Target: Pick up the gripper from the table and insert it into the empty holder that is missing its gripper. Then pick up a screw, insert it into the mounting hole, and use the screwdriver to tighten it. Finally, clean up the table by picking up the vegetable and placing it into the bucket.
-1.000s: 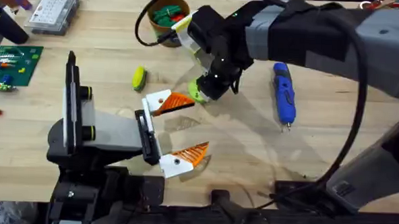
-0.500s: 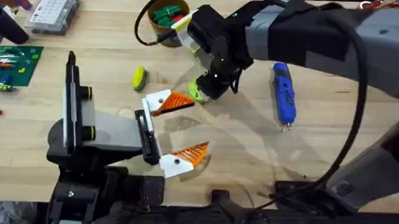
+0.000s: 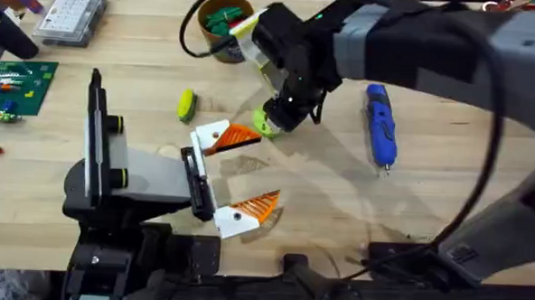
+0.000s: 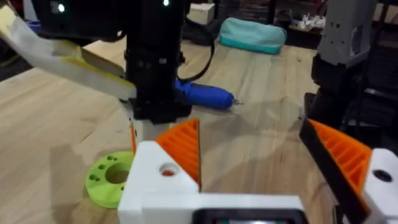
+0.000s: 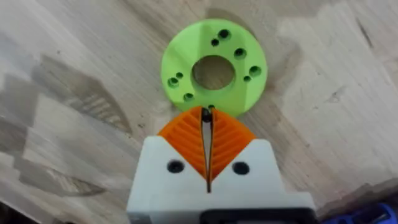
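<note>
Right gripper (image 5: pixel 207 118) sits directly above the lime-green disc (image 5: pixel 214 69) near mid-desk, orange pads pressed together with only a hairline seam; a tiny dark item seems pinched at the tips, too small to name, likely the screw. Judged step: seating a screw into one of the disc's small holes. To do it well, keep the tips vertical over the chosen hole, descend slowly, release only once the shank stands by itself, and avoid nudging the disc, which lies loose on the desk (image 3: pixel 337 207). Right arm reaches from the lower right across the middle, wrist bent steeply down. Left gripper (image 3: pixel 242 174) rests low just near-left of the disc, fingers spread wide, holding nothing; its far finger lies close beside the disc and could brace it. Screwdriver (image 3: pixel 381 126) lies flat to the right, well apart, tip pointing near. Vegetable (image 3: pixel 186 104) lies left of the disc. Bucket (image 3: pixel 222 23) stands at the far edge, already holding green parts.
</note>
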### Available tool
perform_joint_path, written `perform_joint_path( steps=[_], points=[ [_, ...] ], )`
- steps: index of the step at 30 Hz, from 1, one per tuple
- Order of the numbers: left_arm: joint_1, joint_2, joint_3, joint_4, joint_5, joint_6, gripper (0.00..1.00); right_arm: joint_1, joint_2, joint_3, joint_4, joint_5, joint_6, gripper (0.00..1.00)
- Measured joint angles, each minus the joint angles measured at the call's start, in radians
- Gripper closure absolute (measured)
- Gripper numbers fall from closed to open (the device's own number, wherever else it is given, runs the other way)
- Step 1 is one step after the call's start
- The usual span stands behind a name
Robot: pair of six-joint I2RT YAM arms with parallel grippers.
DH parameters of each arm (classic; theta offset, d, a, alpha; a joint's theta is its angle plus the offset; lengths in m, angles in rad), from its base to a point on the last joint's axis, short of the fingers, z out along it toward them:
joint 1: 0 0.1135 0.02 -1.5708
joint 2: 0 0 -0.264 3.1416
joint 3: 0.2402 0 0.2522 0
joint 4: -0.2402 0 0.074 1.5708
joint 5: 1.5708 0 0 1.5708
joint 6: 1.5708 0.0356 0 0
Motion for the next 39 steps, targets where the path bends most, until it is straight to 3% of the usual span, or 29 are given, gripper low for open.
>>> perform_joint_path(
  steps=[12,19,26,39],
  points=[
    [0.0,0.0,0.0,0.0,0.0,0.0,0.014,-0.009,-0.168,0.0,-0.025,0.0,-0.003,0.998],
    [0.0,0.0,0.0,0.0,0.0,0.0,0.015,-0.039,-0.229,0.013,-0.143,0.0,-0.023,0.998],
    [0.0,0.0,0.0,0.0,0.0,0.0,0.014,-0.042,-0.233,0.155,-0.295,0.0,-0.064,0.998],
    [0.0,0.0,0.0,0.0,0.0,0.0,0.014,-0.028,-0.233,0.46,-0.411,0.001,-0.128,0.998]
  ],
)
